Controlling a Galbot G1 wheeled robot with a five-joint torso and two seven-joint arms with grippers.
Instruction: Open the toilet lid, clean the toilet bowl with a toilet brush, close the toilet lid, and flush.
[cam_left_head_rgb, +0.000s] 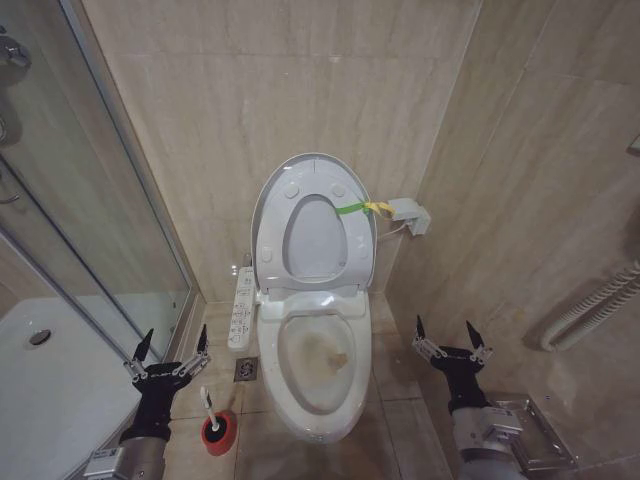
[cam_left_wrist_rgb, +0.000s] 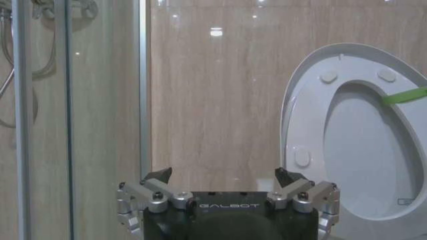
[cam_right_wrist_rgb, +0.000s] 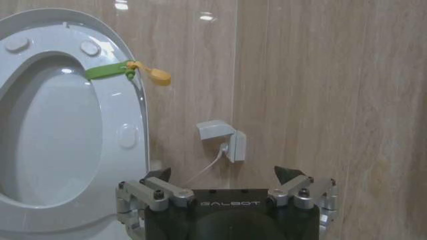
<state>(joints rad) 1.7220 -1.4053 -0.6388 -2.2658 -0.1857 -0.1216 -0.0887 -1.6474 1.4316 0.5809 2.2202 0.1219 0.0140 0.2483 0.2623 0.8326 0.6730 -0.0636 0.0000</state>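
The toilet lid (cam_left_head_rgb: 312, 170) stands raised against the back wall with the ring seat up in front of it; a green-and-yellow strap (cam_left_head_rgb: 352, 208) hangs at its edge. Below lies the toilet bowl (cam_left_head_rgb: 318, 365), with a brownish-yellow stain inside. The toilet brush (cam_left_head_rgb: 213, 423) stands in its red base on the floor left of the bowl. My left gripper (cam_left_head_rgb: 168, 350) hangs open just above and left of the brush, holding nothing. My right gripper (cam_left_head_rgb: 452, 335) is open to the right of the bowl. The wrist views show the open left gripper (cam_left_wrist_rgb: 223, 177) and right gripper (cam_right_wrist_rgb: 223, 175) facing the back wall on either side of the lid (cam_left_wrist_rgb: 310, 105) (cam_right_wrist_rgb: 137, 110).
A white button panel (cam_left_head_rgb: 241, 308) runs along the bowl's left side, with a floor drain (cam_left_head_rgb: 246, 369) beside it. The glass shower door (cam_left_head_rgb: 100, 200) and white shower tray (cam_left_head_rgb: 50, 390) close off the left. A wall socket (cam_left_head_rgb: 410, 215) and a white ribbed hose (cam_left_head_rgb: 590, 305) sit at the right.
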